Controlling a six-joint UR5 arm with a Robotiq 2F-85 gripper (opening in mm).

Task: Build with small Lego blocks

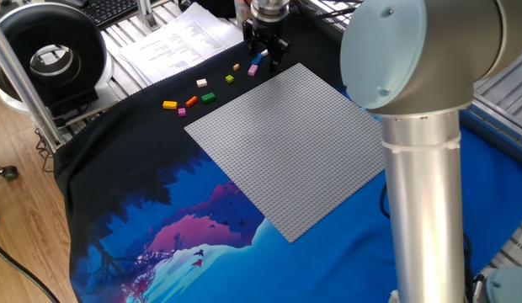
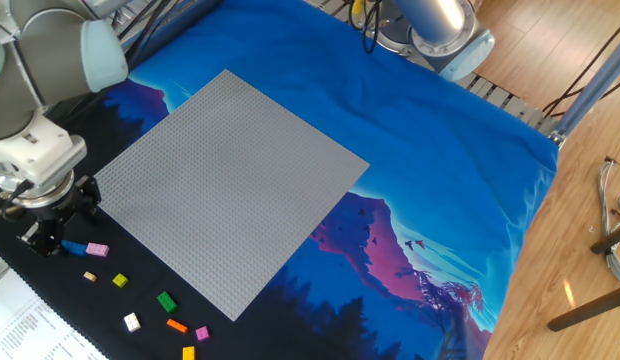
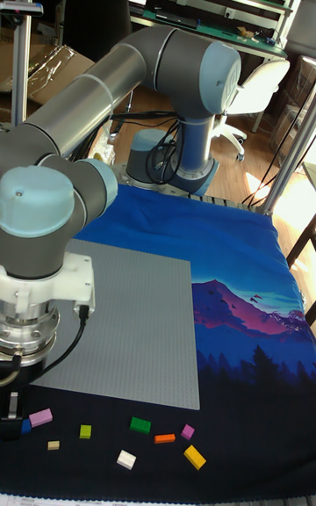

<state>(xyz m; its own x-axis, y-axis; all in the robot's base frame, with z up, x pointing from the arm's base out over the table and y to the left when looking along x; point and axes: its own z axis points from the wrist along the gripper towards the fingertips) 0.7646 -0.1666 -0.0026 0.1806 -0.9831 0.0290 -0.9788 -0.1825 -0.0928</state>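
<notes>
So I'm looking at my feeds and the gripper (image 2: pixel 52 240) is sitting way over at the left edge of the other fixed view, hanging right down at the blue brick (image 2: pixel 74 247). In one fixed view the same gripper (image 1: pixel 265 52) is up near the top middle of the frame, with the blue brick (image 1: pixel 259 58) showing right between the dark fingers (image 1: pixel 279 50). They're looking spread rather than pinched, but honestly I can't tell whether they're actually touching the brick. The pink brick (image 2: pixel 97 250) is lying just beside the blue one, close to the edge of the big grey baseplate (image 2: pixel 225 185). The rest of the small Lego blocks are scattering along the black part of the cloth toward the lower left of that view: a tan one (image 2: pixel 89 276), a yellow-green one (image 2: pixel 120 281), a green one (image 2: pixel 167 301), a white one (image 2: pixel 132 322), an orange one (image 2: pixel 176 325), another pink one (image 2: pixel 202 333) and a yellow one (image 2: pixel 188 352) at the very bottom. In the tall fixed view they're lining up along the bottom of the frame, below the baseplate (image 3: pixel 132 330). Nothing is sitting on the baseplate itself. A printed sheet of paper (image 1: pixel 177 40) is lying at the upper left of one fixed view, on the surface.
</notes>
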